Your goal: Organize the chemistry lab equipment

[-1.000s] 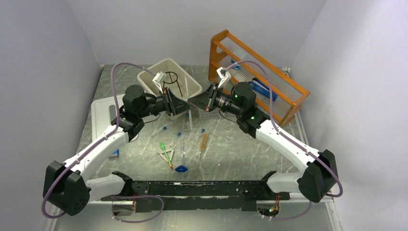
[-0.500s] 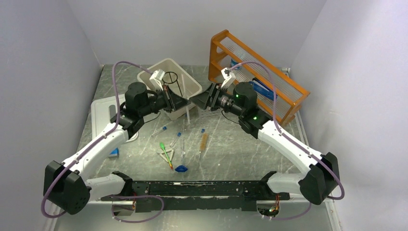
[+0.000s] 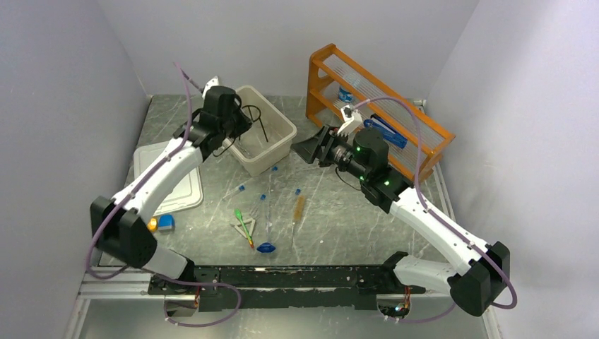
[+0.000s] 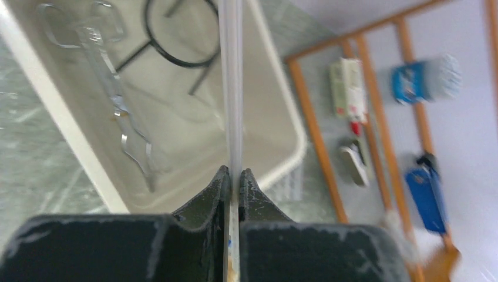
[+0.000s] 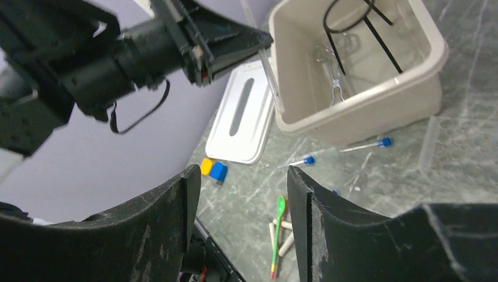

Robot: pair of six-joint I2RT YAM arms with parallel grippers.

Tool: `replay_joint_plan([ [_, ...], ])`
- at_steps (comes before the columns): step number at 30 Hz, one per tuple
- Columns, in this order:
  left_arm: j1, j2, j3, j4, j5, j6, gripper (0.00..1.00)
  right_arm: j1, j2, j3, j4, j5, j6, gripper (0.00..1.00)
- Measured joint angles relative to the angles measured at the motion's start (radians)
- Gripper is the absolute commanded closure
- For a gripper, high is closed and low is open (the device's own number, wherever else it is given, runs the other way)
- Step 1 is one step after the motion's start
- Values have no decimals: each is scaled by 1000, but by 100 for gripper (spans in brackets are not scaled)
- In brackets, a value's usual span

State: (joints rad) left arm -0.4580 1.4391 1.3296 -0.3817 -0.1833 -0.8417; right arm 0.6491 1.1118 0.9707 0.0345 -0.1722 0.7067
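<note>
Chemistry lab equipment is partly sorted: ring stand (image 4: 182,63) and tweezers (image 4: 117,106) in the bin (image 3: 279,113), left end effector (image 4: 234,176) pinching a thin clear tube (image 4: 231,88) above it, right end effector (image 5: 242,182) wide and empty, capped tubes (image 3: 240,189) and droppers (image 3: 244,224) loose on the surface (image 3: 353,219).

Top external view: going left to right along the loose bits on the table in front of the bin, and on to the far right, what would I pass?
orange block → blue block → green spoon → brush → orange wooden rack
</note>
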Motion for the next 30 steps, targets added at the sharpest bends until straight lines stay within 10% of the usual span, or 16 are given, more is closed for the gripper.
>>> replay_joint_plan([
  [12,145,355,152,-186,-68,-67,95,0,-2,-64,-37,8,0,42],
  [30,107,476,209,-204,-157,-181,83,0,14,-82,-40,8,-10,42],
])
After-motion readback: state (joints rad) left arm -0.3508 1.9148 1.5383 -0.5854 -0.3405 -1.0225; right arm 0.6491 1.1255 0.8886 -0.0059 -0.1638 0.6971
